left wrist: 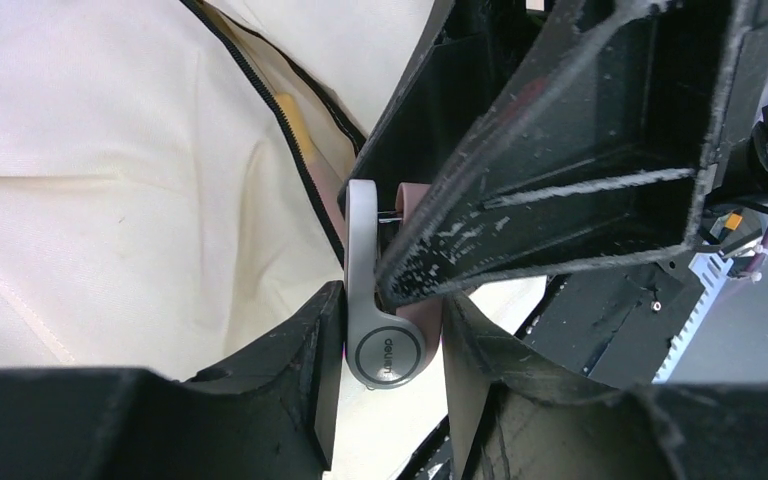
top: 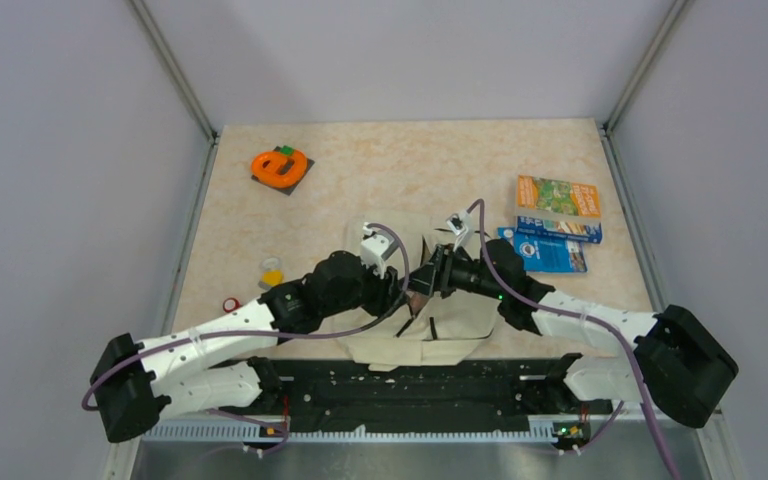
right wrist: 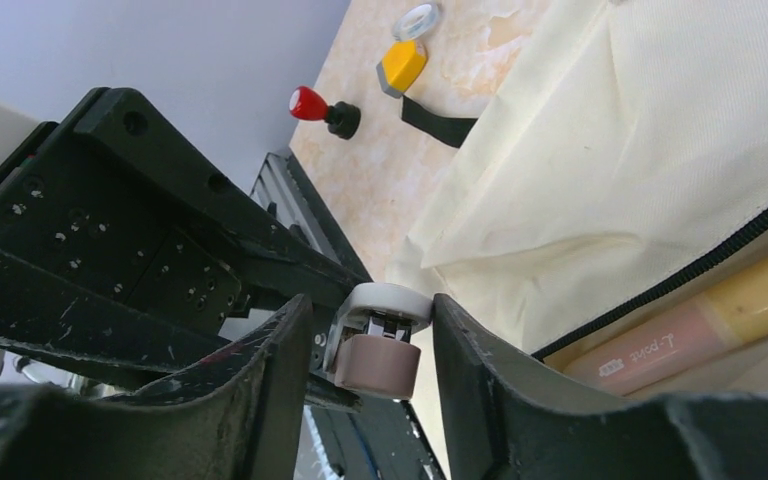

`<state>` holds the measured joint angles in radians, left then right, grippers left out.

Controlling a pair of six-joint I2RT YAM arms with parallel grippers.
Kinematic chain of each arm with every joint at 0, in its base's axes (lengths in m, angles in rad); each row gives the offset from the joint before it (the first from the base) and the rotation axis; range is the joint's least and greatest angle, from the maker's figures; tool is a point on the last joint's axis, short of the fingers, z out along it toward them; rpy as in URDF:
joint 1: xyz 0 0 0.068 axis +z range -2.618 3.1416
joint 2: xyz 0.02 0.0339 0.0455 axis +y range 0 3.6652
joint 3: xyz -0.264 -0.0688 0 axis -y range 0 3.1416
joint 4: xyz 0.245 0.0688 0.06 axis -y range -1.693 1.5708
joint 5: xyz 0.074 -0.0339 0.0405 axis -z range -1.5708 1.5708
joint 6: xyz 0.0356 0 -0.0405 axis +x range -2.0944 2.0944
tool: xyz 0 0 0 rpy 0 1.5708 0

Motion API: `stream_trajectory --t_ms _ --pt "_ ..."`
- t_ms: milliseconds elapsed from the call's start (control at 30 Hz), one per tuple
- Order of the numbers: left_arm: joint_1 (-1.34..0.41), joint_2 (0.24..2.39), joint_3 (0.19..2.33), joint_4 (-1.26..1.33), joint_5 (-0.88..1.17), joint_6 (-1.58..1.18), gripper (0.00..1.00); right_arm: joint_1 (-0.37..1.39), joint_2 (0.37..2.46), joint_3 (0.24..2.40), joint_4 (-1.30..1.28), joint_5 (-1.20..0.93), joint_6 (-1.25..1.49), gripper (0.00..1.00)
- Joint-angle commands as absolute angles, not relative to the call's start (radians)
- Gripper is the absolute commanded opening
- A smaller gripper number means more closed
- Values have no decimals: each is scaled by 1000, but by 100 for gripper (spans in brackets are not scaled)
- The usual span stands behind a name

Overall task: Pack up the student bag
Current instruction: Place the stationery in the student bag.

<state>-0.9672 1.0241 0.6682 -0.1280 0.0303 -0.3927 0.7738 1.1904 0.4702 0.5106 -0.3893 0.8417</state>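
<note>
Bag: my cream bag [top: 457, 328] lies flat on the table [top: 410, 170], just ahead of the arm bases and under both wrists.
Zip: the zip [left wrist: 290, 140] is undone, and a pink-and-yellow tube [right wrist: 695, 325] shows inside the slit.
Gadget: a small grey-and-pink stapler hangs over the bag. Its long side points away from my left fingers, toward the slit.
Left gripper [left wrist: 385, 335]: clamped on the gadget's round end, one finger on each side.
Right gripper [right wrist: 370, 345]: its fingers straddle the other end of the same gadget. They are not clamped on it, and I cannot tell whether they are closing.
Key relation: the slit begins right beside the gadget and runs up and to the left in my left wrist view. In the right wrist view it lies off to the right of the fingers.
Judgement: both arms are about equally near, so whichever one takes the gadget still needs to lower it into the slit.
Further out: booklets [top: 555, 225] to the right, an orange ring [top: 280, 165] at the far left.
</note>
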Motion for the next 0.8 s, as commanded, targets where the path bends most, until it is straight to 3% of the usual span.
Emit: stream_trajectory --t_ms 0,133,300,367,467,767 --pt "-975 1027 712 -44 -35 -384 42 787 1195 492 574 -403 851 44" --pt "-979 1026 712 -43 -52 -383 42 787 1195 486 573 -400 852 39" --pt "-980 1022 709 -45 -68 -383 45 785 1189 475 571 -385 853 20" --pt "-980 1021 712 -52 -83 -391 61 786 1167 457 578 -340 855 11" --pt "-980 1013 719 -77 -108 -399 87 785 1083 406 582 -238 848 5" --pt "-977 1000 683 -195 -339 -463 94 787 965 332 413 43 729 0"
